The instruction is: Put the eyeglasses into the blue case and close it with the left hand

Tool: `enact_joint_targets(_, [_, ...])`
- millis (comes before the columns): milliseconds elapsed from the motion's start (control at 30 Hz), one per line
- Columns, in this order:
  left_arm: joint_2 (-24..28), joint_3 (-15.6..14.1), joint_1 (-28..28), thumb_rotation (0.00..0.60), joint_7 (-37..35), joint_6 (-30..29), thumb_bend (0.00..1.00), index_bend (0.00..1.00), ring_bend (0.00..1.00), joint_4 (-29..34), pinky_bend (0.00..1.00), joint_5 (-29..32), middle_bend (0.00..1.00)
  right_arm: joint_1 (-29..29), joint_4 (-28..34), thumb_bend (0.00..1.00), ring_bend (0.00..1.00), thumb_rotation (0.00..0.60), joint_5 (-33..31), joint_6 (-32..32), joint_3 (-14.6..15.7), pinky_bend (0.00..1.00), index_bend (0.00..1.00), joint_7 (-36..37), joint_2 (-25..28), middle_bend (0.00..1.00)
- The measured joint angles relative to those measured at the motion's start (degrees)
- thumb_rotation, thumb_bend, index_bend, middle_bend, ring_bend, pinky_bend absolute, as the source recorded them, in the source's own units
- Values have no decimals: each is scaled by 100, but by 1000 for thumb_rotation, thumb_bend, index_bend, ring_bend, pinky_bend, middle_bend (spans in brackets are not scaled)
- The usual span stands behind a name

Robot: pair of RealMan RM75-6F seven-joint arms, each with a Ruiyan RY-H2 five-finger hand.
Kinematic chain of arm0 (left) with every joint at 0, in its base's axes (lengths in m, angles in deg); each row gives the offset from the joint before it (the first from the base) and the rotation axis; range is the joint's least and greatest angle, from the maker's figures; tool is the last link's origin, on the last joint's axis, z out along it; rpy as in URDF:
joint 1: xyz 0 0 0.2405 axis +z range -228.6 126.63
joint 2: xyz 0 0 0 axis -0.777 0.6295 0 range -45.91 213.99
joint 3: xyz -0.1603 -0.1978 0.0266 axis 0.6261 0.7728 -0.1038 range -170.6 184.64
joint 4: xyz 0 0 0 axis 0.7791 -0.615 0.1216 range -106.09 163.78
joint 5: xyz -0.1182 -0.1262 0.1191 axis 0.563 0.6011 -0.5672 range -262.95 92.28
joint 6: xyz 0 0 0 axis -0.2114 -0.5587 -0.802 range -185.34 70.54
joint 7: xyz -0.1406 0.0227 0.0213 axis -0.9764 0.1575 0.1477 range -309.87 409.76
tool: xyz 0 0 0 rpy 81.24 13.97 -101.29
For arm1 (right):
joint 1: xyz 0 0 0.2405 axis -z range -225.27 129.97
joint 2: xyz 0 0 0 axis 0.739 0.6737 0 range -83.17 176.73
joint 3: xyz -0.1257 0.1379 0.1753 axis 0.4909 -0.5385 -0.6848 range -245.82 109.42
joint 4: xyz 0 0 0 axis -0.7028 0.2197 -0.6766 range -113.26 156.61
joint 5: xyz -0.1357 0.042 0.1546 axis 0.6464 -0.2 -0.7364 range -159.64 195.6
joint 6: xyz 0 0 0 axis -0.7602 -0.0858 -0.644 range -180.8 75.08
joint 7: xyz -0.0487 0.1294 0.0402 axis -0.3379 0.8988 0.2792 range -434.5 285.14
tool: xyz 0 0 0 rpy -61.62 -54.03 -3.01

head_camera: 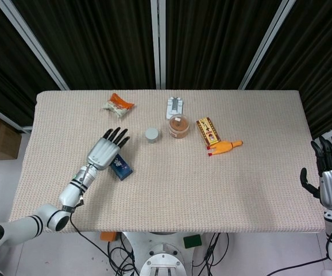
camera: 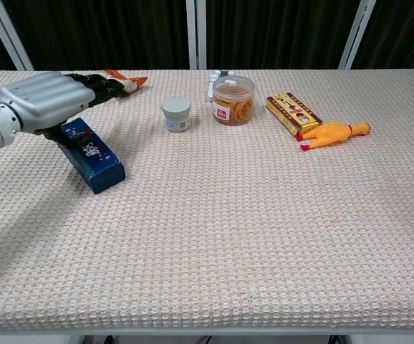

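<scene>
The blue case [head_camera: 120,167] [camera: 96,156] lies closed on the table's left side, one end pointing toward the front. My left hand [head_camera: 105,152] [camera: 46,107] is over its far end with the fingers stretched out flat; it grips nothing. I cannot tell whether the palm touches the case. No eyeglasses show in either view. My right hand [head_camera: 329,178] hangs open past the table's right edge, upright, fingers apart, holding nothing.
A snack packet [head_camera: 118,105] lies at the back left. Mid-table stand a small grey jar [head_camera: 151,134] and a clear tub of brown snacks [head_camera: 179,126], with a white item [head_camera: 175,107] behind. A yellow-red box [head_camera: 208,131] and a rubber chicken [head_camera: 224,148] lie to the right.
</scene>
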Motion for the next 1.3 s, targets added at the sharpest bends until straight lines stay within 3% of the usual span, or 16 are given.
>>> enact_joint_targets(433, [-255,-48,-7,600,-499,-302,229,0,0,-482,148,-316,42,5,72,584,0,600,1,3,-4,0,0,-52,40,0])
enact_joint_targets(633, [-87,-44,75,600,-415,-476,190,0,0,-263,149,-335,21,2,95,584,0,600,17,-9,-4,0,0,-55,44,0])
enact_joint_targets(800, [243,40,370,596,-376,-1068,150,0,0,249,149,-295,6,31,127,583,0,600,30,-80,-11,0,0,-68,78,0])
enact_joint_targets(833, [326,55,468,574,-394,-1225,150,0,0,373,149,-276,6,44,128,583,0,600,28,-85,-8,0,0,-71,89,0])
enact_joint_targets(867, [454,68,626,511,-430,-1447,151,0,0,549,149,-248,5,57,129,580,0,600,26,-88,-1,0,0,-74,98,0])
enact_joint_targets(933, [664,68,919,308,-511,-1793,143,0,0,797,149,-192,3,94,133,548,0,600,17,-67,40,0,0,-90,128,0])
enact_joint_targets(1000, [908,30,1313,59,-647,-2165,115,0,0,1038,148,-111,0,136,171,487,0,600,-7,31,109,0,0,-159,187,0])
enact_joint_targets(1067, [1142,-64,1730,0,-820,-2436,98,0,0,1239,147,-22,0,174,243,466,0,600,-39,148,173,0,0,-306,259,0])
enact_joint_targets(1300, [1753,-635,2827,0,-1307,-2804,93,0,0,1619,141,183,0,379,905,463,0,574,-314,740,466,0,0,-1473,639,0])
